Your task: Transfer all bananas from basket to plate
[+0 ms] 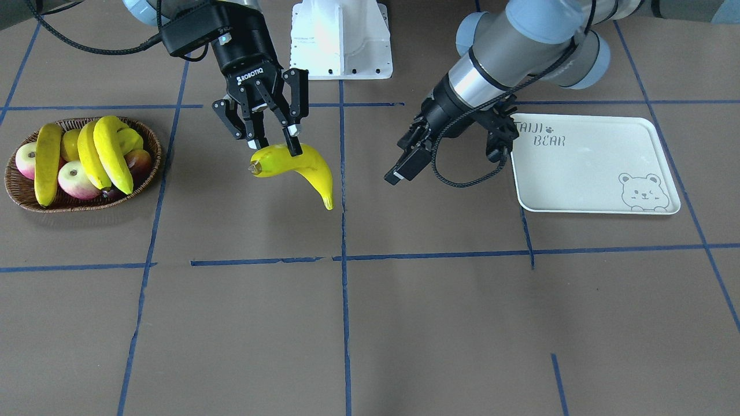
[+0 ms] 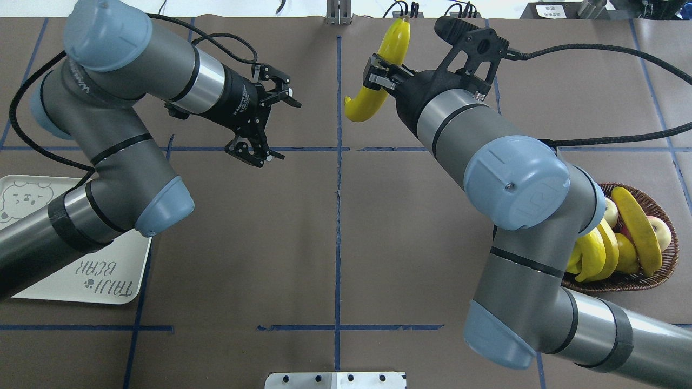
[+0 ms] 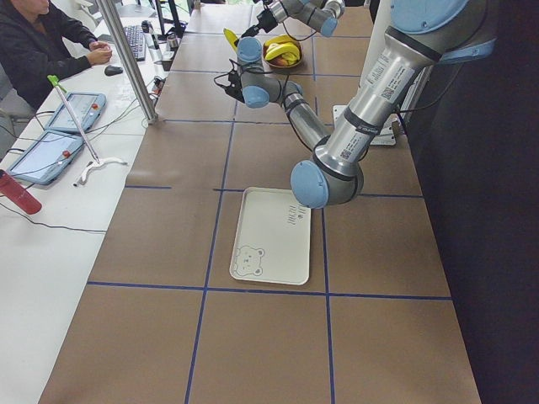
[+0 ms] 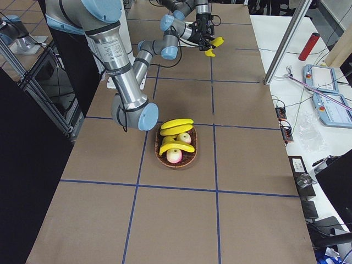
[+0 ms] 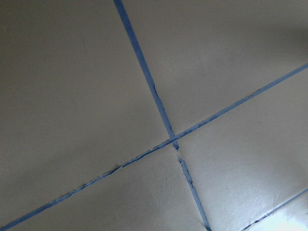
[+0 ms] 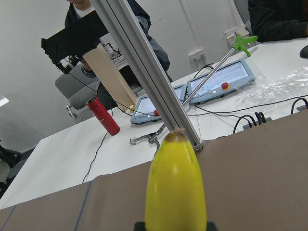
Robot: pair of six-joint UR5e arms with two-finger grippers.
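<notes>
"Over the table's (image 1: 404, 323) middle, which arm has the fruit?"

"The right one. On my front-facing feed, the right gripper (image 1: 278, 145) is clamped on one banana (image 1: 306, 170), its fingers (image 1: 296, 141) pinching the half nearer the stem. That banana hangs clear of the surface, stem end higher and tip drooping. It is just on the basket's side of the centre tape line (image 1: 344, 289)."

"And the left?"

"The left gripper (image 2: 286, 129) has its jaws spread wide and holds nothing. It hovers on the plate's side of the same line, facing the right gripper. Its wrist feed gives me only table and crossing tape."

"Where do the rest lie?"

"The basket (image 1: 151, 167) sits at the robot's right end. I count three bananas (image 1: 47, 164) lying across its top, over red-and-yellow apples (image 1: 75, 180). The plate (image 1: 589, 167) lies flat at the left end, bear face at one corner, well apart from the carried banana. From overhead I see the left arm's forearm (image 2: 32, 243) crossing above part of it."
</notes>
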